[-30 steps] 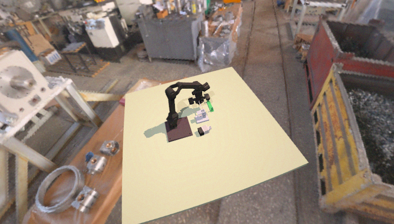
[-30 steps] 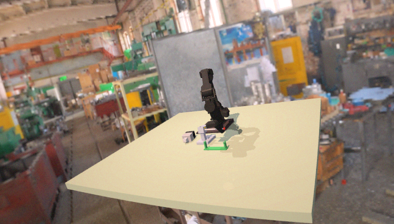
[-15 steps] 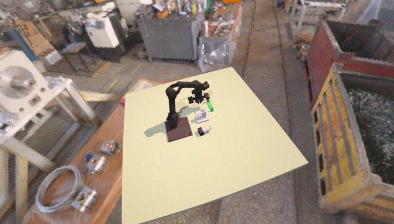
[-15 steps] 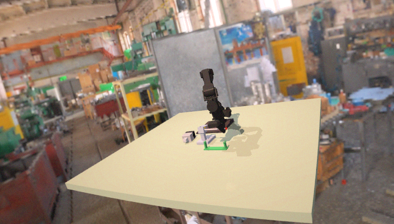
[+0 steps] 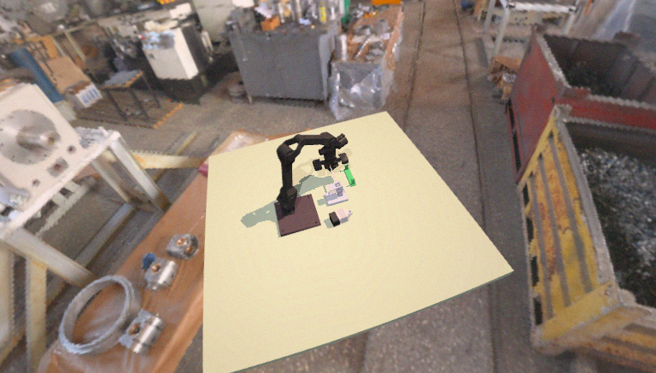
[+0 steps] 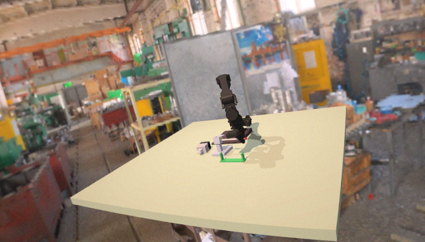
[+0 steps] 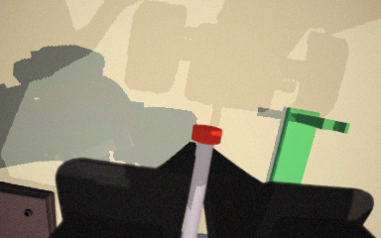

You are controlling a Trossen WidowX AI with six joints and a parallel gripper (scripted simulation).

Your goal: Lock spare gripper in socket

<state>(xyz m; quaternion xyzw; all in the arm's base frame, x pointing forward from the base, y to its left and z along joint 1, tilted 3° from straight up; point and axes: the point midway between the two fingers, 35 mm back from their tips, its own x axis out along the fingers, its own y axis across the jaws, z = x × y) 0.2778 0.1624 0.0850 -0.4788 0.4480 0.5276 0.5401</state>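
My gripper (image 5: 330,168) (image 6: 243,139) (image 7: 197,149) is shut on the lock pin, a pale rod (image 7: 198,185) with a red head (image 7: 206,135) (image 6: 245,138). The pin's head sticks out past the fingers and its shaft points toward the mount. The pale mount (image 5: 337,201) (image 6: 218,145) stands on the table, with its socket at the top of the post. In the exterior view the shaft's far end appears close to the socket; I cannot tell whether its tip is clear. The spare gripper (image 5: 341,215) (image 6: 203,148), pale with a black end, lies beside the mount, outside the socket.
A green holder (image 5: 350,177) (image 6: 232,160) (image 7: 296,159) with two uprights stands on the table (image 5: 358,291) (image 6: 200,195) near the mount, on the side away from the spare gripper. The arm's dark base plate (image 5: 300,221) (image 7: 22,213) is close to the mount and the spare gripper.
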